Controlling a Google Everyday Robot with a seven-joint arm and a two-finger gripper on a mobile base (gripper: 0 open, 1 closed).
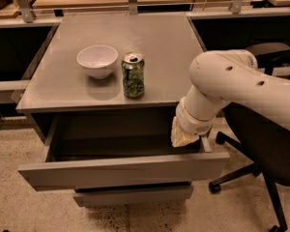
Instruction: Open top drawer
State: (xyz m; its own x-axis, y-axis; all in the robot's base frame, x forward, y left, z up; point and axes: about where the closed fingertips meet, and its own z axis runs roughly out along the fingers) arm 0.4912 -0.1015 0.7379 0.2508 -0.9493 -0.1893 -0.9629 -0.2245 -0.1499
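Observation:
The top drawer [121, 170] is a wide grey drawer with a flat front and no handle. It stands pulled out from the grey cabinet, and its shallow tray interior [116, 146] shows dark and bare. My gripper [183, 135] has yellowish fingers and hangs from the white arm [232, 88] at the drawer's right end. It is above the tray, just behind the front panel. A slimmer drawer front [133, 195] sits below, pushed in further.
A white bowl [97, 60] and a green can [133, 75] stand on the cabinet top [150, 42]. A black office chair [261, 163] stands right of the cabinet, behind my arm. Speckled floor lies in front.

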